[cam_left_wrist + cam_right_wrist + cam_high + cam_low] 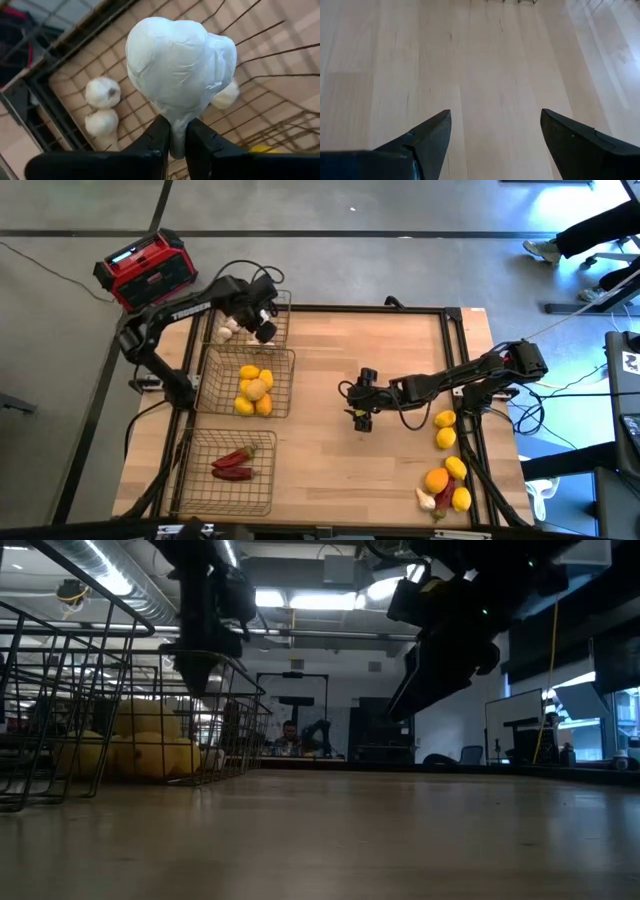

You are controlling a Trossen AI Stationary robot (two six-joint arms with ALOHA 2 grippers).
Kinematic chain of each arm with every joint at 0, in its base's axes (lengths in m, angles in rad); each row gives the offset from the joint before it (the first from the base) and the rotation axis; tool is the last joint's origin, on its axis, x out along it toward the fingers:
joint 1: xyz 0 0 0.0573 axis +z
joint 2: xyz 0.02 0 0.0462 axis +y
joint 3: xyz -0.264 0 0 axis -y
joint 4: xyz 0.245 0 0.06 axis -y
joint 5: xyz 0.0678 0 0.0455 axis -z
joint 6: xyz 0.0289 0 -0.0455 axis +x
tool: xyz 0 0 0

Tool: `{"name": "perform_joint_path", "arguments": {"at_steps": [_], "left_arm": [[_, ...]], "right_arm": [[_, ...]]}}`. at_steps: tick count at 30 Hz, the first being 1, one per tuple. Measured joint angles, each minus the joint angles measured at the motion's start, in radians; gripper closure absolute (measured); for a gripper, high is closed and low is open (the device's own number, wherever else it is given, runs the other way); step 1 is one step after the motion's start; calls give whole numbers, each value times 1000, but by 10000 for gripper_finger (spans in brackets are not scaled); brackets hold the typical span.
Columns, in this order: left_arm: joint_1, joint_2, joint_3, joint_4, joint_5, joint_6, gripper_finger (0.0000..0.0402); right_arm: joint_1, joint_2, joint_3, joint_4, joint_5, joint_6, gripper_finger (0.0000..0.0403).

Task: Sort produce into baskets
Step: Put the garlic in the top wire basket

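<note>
While the left gripper [172, 137] pinches a garlic [177, 75] by its stem over the far basket [282, 330], at least three bulbs [101, 107] lie inside. Over bare table [485, 75], the right gripper [495, 135] hangs with fingers wide apart.

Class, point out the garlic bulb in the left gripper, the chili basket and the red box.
held garlic bulb [177, 75], left wrist view, its bulging body.
chili basket [195, 485], high view, wire floor.
red box [150, 268], high view, its top.
</note>
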Motion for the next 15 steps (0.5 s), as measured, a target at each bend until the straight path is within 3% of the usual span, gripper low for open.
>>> {"name": "perform_joint_path", "arguments": {"at_steps": [15], "left_arm": [[65,141,0,-57,28,1,359]], "right_arm": [[0,0,-19,33,-11,14,102]]}}
